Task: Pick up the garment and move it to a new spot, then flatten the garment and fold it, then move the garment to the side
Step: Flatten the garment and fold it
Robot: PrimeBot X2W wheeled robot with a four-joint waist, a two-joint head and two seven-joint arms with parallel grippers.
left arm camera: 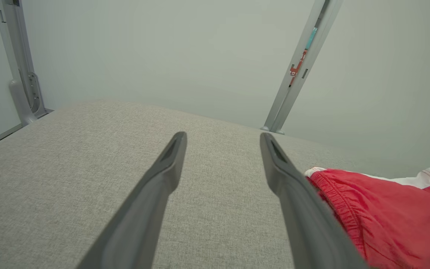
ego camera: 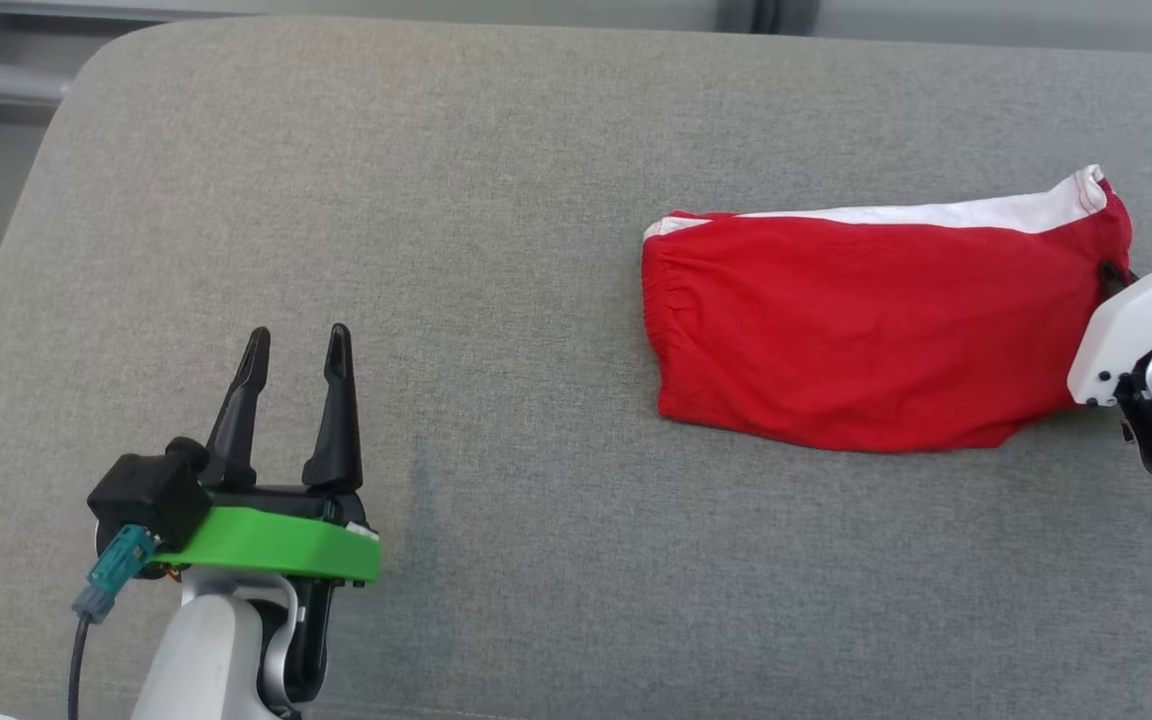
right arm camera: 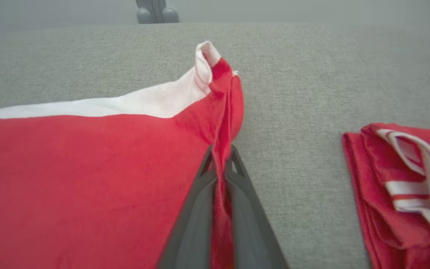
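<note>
While the red garment (ego camera: 886, 320) lies flat on the right half of a grey cushion (ego camera: 436, 200), the robot's right gripper (right arm camera: 220, 149) pinches its right-hand edge. The two dark fingers are pressed together on a ridge of red cloth that stands up between them. The garment is folded into a rough rectangle, with a white band (ego camera: 936, 213) along its far edge and a gathered elastic hem at its left end. In the head view the right arm's white wrist reaches in from the right border and meets the garment at its right end, just below the upturned white corner. The left gripper (ego camera: 298, 335) hovers over bare cushion at the lower left, well apart from the garment, its fingers spread and holding nothing. From its own wrist camera the garment's gathered end shows just beside one finger. In the right wrist view, a folded red-and-white cloth (right arm camera: 398, 186) rests on the same cushion to the right of the pinched edge, apart from the garment. A grey metal post (left arm camera: 293, 74) rises behind the cushion against a pale wall.
</note>
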